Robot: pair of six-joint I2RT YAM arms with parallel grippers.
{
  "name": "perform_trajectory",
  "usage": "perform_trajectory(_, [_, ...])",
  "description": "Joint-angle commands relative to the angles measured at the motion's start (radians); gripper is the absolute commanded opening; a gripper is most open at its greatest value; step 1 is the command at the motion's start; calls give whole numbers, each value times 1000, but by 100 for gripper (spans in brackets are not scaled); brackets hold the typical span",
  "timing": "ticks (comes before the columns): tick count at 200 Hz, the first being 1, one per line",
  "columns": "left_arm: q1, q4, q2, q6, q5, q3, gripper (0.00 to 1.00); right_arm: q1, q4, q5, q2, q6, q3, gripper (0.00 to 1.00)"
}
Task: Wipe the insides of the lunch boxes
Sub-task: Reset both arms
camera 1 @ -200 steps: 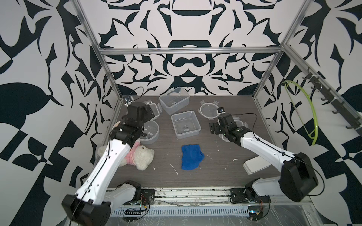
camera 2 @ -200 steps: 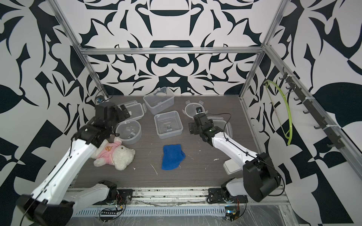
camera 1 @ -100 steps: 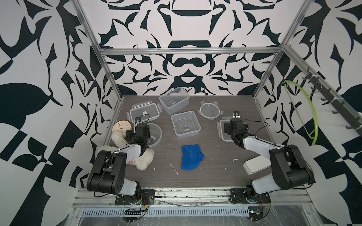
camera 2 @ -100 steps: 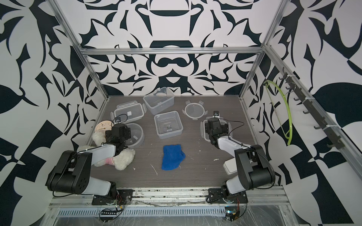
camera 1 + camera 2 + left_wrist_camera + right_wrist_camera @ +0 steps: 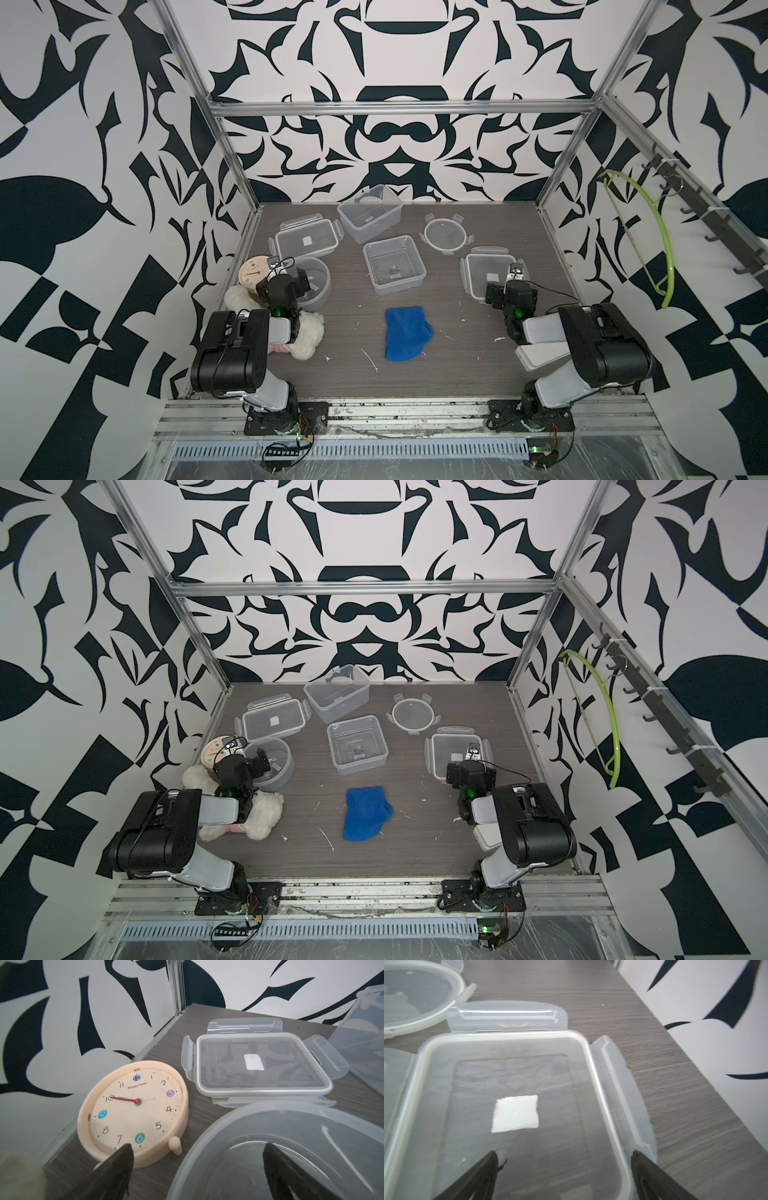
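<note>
Drawn back since a second ago: left arm (image 5: 232, 353) and right arm (image 5: 598, 345), then stretched out over the boxes, now folded low at their bases. Left gripper (image 5: 197, 1147) spread wide and empty, just above the near rim of the round lunch box (image 5: 321, 286), beige clock (image 5: 133, 1109) just beside. Right gripper (image 5: 564, 1153) likewise released, gripping nothing, over the square lid (image 5: 512, 1088) lying flat at the right side of the table (image 5: 457, 365). Square lunch box (image 5: 395, 264) open at mid-table; rectangular lunch box (image 5: 370, 212) open behind it at the back edge, with the rectangular lid (image 5: 307, 241) to its left and the round lid (image 5: 444, 235) to its right. Blue cloth (image 5: 407, 334) crumpled in front of the square lunch box, apart from both grippers. Plush toy (image 5: 307, 338) partly hidden beneath the left arm.
</note>
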Motion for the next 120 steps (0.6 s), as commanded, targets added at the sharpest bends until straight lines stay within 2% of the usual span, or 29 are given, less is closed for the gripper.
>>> perform_trajectory(1, [7,83,20,-12,26,-14,100,0,124,-87,-10,-44,25,100])
perform_trajectory(8, [3,112,28,-6,22,-18,100,0,100,-89,-16,-46,31,100])
perform_trajectory(24, [-6,14,-2,-13,13,2,100,0,117,-92,-13,-48,26,100])
perform_trajectory(42, [-7,57,15,-6,17,-3,100,0,115,-92,-15,-47,26,100])
perform_trajectory(60, [21,6,8,-18,69,14,100,1,102,-93,-18,-46,30,100])
perform_trajectory(120, [19,17,6,-11,69,8,100,0,107,-98,-20,-47,27,100])
